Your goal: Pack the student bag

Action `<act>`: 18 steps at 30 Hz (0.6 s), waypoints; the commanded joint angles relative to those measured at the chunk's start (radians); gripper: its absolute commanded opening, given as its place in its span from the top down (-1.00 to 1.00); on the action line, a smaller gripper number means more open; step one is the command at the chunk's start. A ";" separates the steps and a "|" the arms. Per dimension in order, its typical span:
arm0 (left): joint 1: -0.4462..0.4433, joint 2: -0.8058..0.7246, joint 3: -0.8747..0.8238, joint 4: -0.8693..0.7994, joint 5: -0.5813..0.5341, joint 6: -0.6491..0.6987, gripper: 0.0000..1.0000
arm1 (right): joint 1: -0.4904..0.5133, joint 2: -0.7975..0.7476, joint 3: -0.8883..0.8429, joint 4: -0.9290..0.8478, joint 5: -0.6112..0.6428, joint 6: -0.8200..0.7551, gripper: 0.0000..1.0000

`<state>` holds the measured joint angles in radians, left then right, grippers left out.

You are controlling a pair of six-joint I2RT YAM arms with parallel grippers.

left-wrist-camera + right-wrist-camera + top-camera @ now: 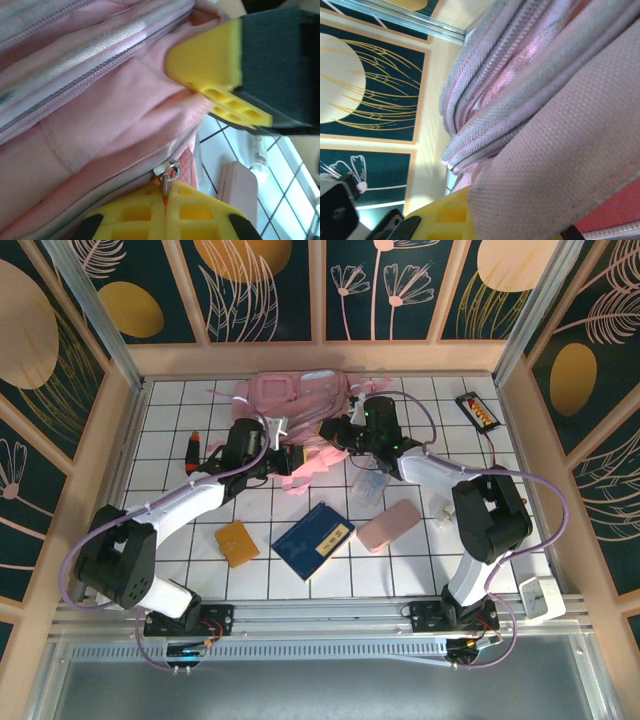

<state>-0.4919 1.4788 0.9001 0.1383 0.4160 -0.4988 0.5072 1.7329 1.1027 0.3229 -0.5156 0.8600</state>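
The student bag point(290, 398) lies at the back of the table, pink and soft, with its straps spilling toward the front. My left gripper point(274, 447) is at its front left edge. In the left wrist view its yellow fingertips point(150, 212) are shut on the metal zipper pull point(169, 175) of the student bag point(115, 110). My right gripper point(336, 436) is at the bag's front right edge, shut on a fold of the bag's fabric point(560, 165). One of its yellow fingers point(210, 60) presses into the pink cloth.
In front of the bag lie a tan wallet point(237, 542), a blue notebook point(313, 539), a flat pink case point(388, 525) and a clear item point(368, 485). A red and black marker point(193, 450) is at the left. A small black device point(475, 410) sits at the back right.
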 commanded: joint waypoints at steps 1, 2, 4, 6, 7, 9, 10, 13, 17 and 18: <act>0.024 -0.059 -0.023 0.113 0.104 -0.010 1.00 | -0.048 -0.028 0.006 -0.020 0.043 -0.117 1.00; 0.025 -0.068 -0.027 0.111 0.134 -0.017 1.00 | -0.061 -0.022 0.006 -0.021 0.028 -0.116 1.00; 0.025 -0.088 -0.029 0.052 0.123 -0.004 1.00 | -0.089 -0.010 0.006 -0.004 -0.028 -0.108 1.00; 0.036 -0.109 -0.025 -0.044 0.076 0.047 1.00 | -0.116 -0.007 0.009 -0.007 -0.069 -0.110 1.00; 0.049 -0.120 -0.023 -0.098 0.042 0.067 1.00 | -0.128 -0.007 0.011 -0.010 -0.089 -0.117 1.00; 0.081 -0.151 -0.029 -0.159 -0.022 0.085 1.00 | -0.145 0.000 0.027 -0.031 -0.137 -0.133 1.00; 0.093 -0.171 -0.039 -0.170 -0.047 0.098 1.00 | -0.150 0.001 0.035 -0.040 -0.164 -0.137 1.00; 0.098 -0.222 -0.086 -0.128 -0.053 0.175 1.00 | -0.148 -0.002 0.044 -0.037 -0.217 -0.131 1.00; 0.095 -0.220 -0.172 0.080 0.236 0.214 0.91 | -0.133 -0.011 0.039 -0.014 -0.244 -0.087 1.00; 0.088 -0.206 -0.181 0.123 0.256 0.181 0.74 | -0.128 -0.014 0.038 -0.011 -0.244 -0.079 1.00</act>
<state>-0.3950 1.2503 0.7586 0.1158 0.5018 -0.3424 0.3630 1.7378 1.1027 0.2386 -0.7017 0.7662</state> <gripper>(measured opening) 0.099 0.054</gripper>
